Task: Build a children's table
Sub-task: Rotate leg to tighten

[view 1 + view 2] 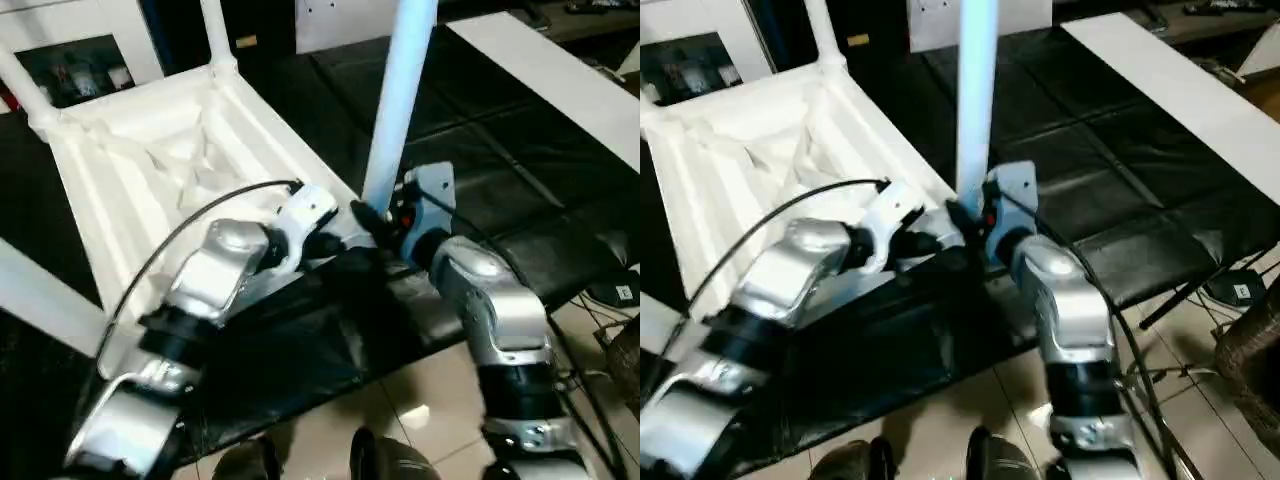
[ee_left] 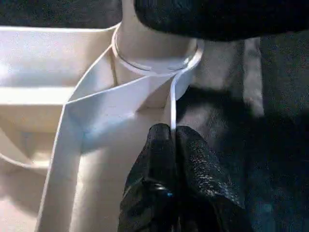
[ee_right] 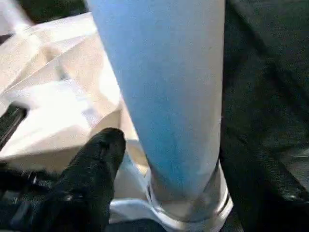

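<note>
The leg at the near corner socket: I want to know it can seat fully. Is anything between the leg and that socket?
Nothing visible is. The leg stands upright with its base already inside the round corner socket, the right pincer around it; the left pincer pinches the table top's rim beside the socket.

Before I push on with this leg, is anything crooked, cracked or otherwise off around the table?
Nothing stands out. The leg stands upright in the near corner socket of the upturned table top, with the right gripper around its base. The left gripper pinches the top's rim. No cracks show.
</note>
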